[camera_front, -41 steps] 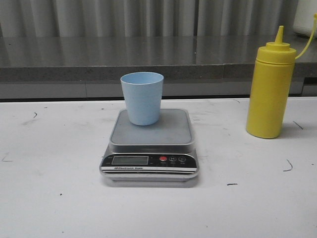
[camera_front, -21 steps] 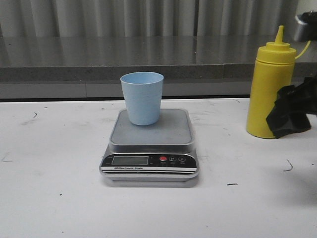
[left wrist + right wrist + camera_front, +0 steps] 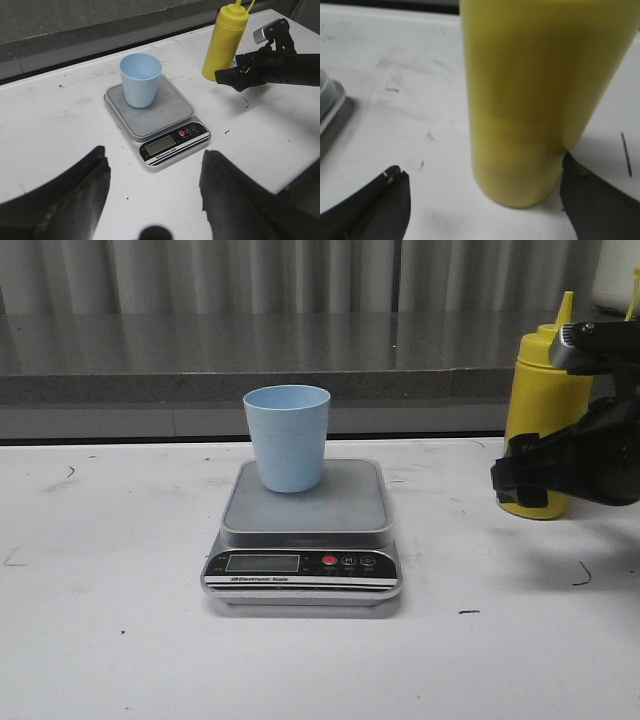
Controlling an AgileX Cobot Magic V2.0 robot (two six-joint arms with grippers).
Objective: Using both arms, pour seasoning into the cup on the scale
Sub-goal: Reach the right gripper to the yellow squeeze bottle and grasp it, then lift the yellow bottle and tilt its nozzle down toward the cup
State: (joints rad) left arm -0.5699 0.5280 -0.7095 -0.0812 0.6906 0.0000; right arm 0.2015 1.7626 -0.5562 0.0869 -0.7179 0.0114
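The pale blue cup (image 3: 287, 440) (image 3: 140, 80) stands upright at the back of the scale (image 3: 330, 508) (image 3: 161, 116), in the middle of the white table. At the right stands the yellow seasoning bottle (image 3: 540, 380) (image 3: 225, 37) (image 3: 540, 95), upright on the table. My right gripper (image 3: 517, 478) (image 3: 234, 76) (image 3: 482, 172) is open at the bottle's lower body, and its fingers straddle the base without closing. One finger is next to the bottle and the other stands well off. Open and holding nothing, my left gripper (image 3: 154, 157) hovers above the table in front of the scale. It is out of the front view.
A grey counter ledge (image 3: 200, 370) runs behind the table under a ribbed wall. The table's back edge (image 3: 300, 172) shows in the left wrist view. Small dark scuff marks (image 3: 582, 575) dot the white top.
My right arm has come in from the right edge and moved left, so that its open fingers now cover the bottle's lower part. Cup, scale and bottle have not moved.
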